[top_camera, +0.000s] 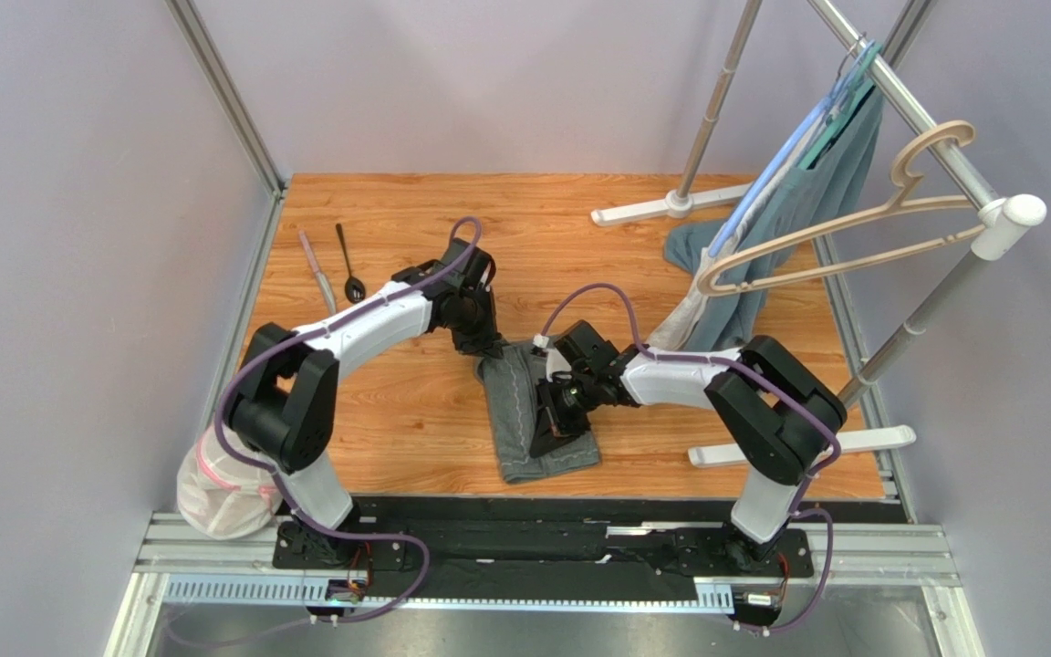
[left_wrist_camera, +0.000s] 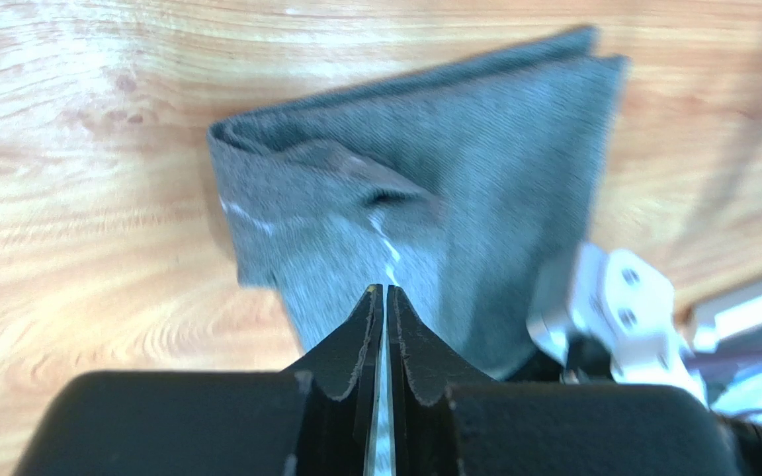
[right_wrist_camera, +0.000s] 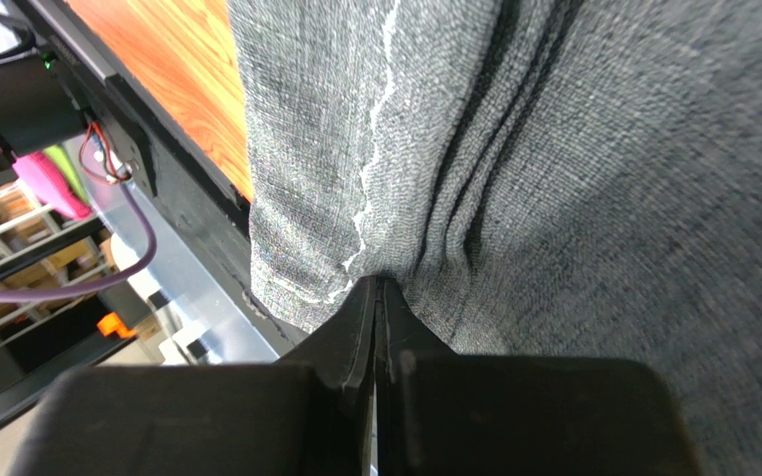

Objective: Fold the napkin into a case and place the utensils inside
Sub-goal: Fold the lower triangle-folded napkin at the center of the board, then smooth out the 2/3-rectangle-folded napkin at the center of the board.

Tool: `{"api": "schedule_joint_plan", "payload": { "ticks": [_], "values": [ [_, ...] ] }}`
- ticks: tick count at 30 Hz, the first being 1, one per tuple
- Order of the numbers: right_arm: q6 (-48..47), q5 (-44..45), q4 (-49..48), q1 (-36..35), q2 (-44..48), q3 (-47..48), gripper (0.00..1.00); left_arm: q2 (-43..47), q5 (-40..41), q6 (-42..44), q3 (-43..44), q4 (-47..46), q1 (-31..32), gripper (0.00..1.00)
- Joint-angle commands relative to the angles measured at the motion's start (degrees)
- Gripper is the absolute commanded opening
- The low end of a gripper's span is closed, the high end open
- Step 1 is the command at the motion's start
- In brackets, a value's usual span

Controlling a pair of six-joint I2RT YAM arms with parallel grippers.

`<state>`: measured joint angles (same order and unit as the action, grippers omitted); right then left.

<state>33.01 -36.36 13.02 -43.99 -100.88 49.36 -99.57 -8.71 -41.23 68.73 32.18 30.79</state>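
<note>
Wood tabletop (top_camera: 394, 411). Napkin (top_camera: 511, 418) limp; we'd pinch stitched edge (left_wrist_camera: 387, 253). Right hand (right_wrist_camera: 379, 286) closed, pressing it; left hand (left_wrist_camera: 386, 290) near-closed, hold unclear.

Left arm (top_camera: 353, 322) and right arm (top_camera: 689, 372) reached inward, elbows bent, wrists converging at centre. Left gripper (left_wrist_camera: 385, 291) pointed downward, jaws nearly together with a thin slit between them; any grip was unclear. Right gripper (right_wrist_camera: 376, 282) was pinched tight on a fold of the napkin (right_wrist_camera: 574, 149).
</note>
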Motion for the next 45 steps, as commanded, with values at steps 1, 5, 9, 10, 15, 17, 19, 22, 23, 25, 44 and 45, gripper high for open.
{"api": "schedule_joint_plan", "payload": {
  "ticks": [1, 5, 9, 10, 15, 17, 19, 22, 23, 25, 44, 45],
  "values": [
    [-1.11, 4.01, 2.01, -0.22, 5.42, 2.84, 0.00, 8.68, -2.01, 2.04, -0.95, 1.92, 0.33, 0.12],
    [-1.99, 4.89, 4.47, -0.13, 8.24, 3.72, 0.00, 13.52, -5.34, 0.37, -9.55, -1.07, 1.12, 0.12],
    [-0.77, 4.02, 1.86, -0.13, 7.37, 1.71, 0.00, 16.60, -7.37, -2.70, -15.55, -4.40, 2.52, 0.11],
    [-0.06, 2.97, 0.45, -0.22, 6.41, 1.09, 0.00, 16.69, -7.90, -3.23, -16.43, -6.06, 3.22, 0.10],
    [-1.71, 5.06, 0.42, 0.13, 4.29, 3.53, 0.00, 18.09, 0.08, -1.59, -14.78, -4.51, 3.06, 0.23],
    [-2.95, 6.30, 2.53, 1.18, 2.80, 6.26, 0.00, 16.96, 4.99, 0.79, -9.16, 0.40, 2.44, 0.33],
    [-4.35, 6.65, 3.68, 2.15, 1.22, 11.07, 0.01, 12.66, 6.59, 4.13, -2.76, 5.66, 0.86, 0.37],
    [-5.85, 5.69, 5.79, 4.69, -3.52, 18.54, 0.05, 7.03, 10.45, 6.95, 3.32, 9.72, -0.29, 0.38],
    [-6.12, 5.69, 6.92, 4.87, -5.62, 20.23, 0.07, 5.11, 11.16, 7.48, 4.47, 10.26, -0.37, 0.38],
    [-6.38, 5.42, 7.46, 5.75, -7.83, 23.22, 0.08, 3.34, 11.61, 8.62, 7.02, 10.79, -0.38, 0.38],
    [-4.63, 5.16, 7.46, 8.30, -16.19, 32.02, 0.09, -9.24, 9.15, 11.35, 14.06, 11.32, -0.29, 0.36],
    [-4.54, 5.16, 7.29, 8.48, -16.36, 32.02, 0.08, -9.15, 9.15, 11.26, 13.63, 10.54, -0.29, 0.36]
  ]
}}
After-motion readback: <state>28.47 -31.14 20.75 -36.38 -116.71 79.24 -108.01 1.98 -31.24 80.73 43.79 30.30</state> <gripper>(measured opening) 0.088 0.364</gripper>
